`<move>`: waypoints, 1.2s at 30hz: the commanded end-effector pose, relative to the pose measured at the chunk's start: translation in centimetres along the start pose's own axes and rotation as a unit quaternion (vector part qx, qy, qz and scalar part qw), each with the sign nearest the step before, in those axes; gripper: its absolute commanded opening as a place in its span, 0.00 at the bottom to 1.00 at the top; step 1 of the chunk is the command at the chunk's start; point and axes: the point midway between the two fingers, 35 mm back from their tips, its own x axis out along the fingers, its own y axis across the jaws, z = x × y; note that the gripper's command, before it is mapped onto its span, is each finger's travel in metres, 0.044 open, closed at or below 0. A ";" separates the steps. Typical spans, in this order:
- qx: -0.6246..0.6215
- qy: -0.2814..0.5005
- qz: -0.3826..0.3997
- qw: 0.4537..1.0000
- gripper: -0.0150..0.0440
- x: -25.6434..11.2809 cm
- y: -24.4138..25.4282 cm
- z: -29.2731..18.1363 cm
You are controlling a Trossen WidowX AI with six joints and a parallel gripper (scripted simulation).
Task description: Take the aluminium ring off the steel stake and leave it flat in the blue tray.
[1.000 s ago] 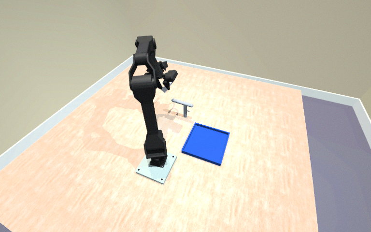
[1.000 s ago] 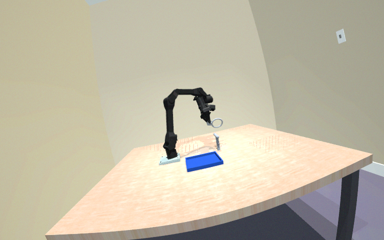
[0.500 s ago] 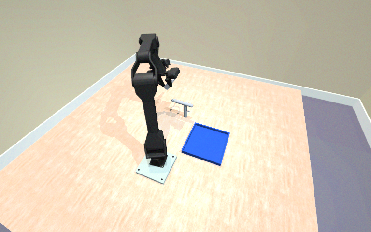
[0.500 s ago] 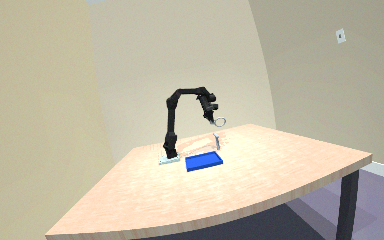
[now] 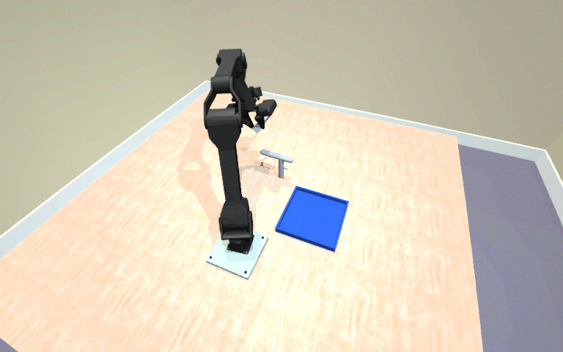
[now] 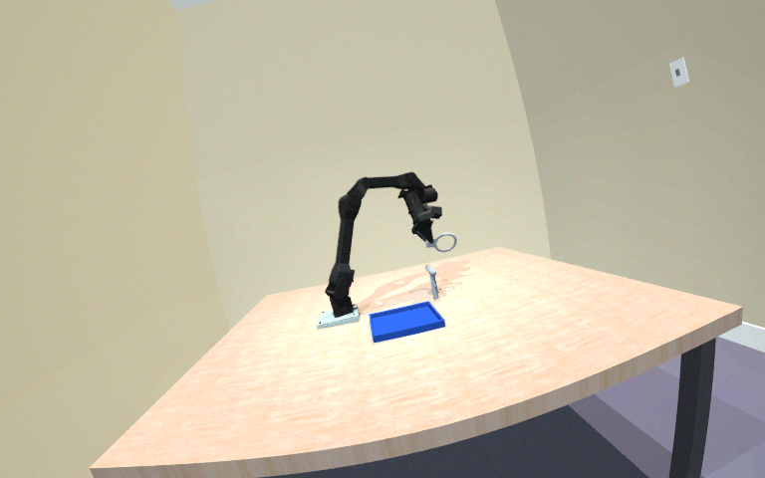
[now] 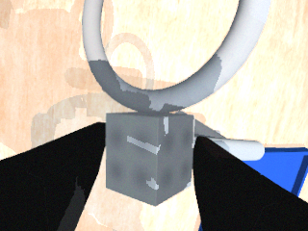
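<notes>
Already the hard part looked finished: the ring (image 5: 267, 118) (image 6: 455, 242) (image 7: 92, 29) was off the stake (image 5: 281, 169) (image 6: 434, 287) (image 7: 250, 150) and up in the air, above the cross-bar (image 5: 276, 155) (image 6: 429, 270) (image 7: 241, 148). The claw (image 5: 256, 126) (image 6: 429, 241) (image 7: 150, 139) was closed on the tab (image 5: 256, 129) (image 6: 429, 244) (image 7: 132, 154), one finger against each side, and the hoop stuck out beyond the fingertips. The blue tray (image 5: 313, 218) (image 6: 404, 323) (image 7: 284, 166) had nothing in it. So carrying the ring across, lowering it flat inside the rim, letting go and backing off were all left to do; I judged the job a bit past half done. The tilt of the hoop would probably need levelling first, or one edge might catch the tray's wall.

As for stuff and shape, the ring was a smooth, round-sectioned hoop in pale grey metal, shaded darker near the tab. That tab was a blocky, sharp-cornered lump, dull grey with a few bright flecks. The stake was a plain round post, and its bar had rounded ends. The tray was square-cornered and shallow, with thin upright walls and a flat, even blue. Under everything, the table (image 5: 385, 261) (image 6: 434, 378) (image 7: 43, 48) showed a pale, streaky wood grain.
</notes>
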 end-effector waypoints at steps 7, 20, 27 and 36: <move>0.000 -0.001 -0.003 1.000 0.25 0.4 -0.4 1.3; 0.125 -0.036 0.013 0.991 0.25 0.1 -1.8 0.4; 0.201 -0.056 0.026 0.978 0.25 0.0 -2.6 -0.3; 0.296 -0.079 0.046 0.951 0.25 0.1 -3.6 -1.2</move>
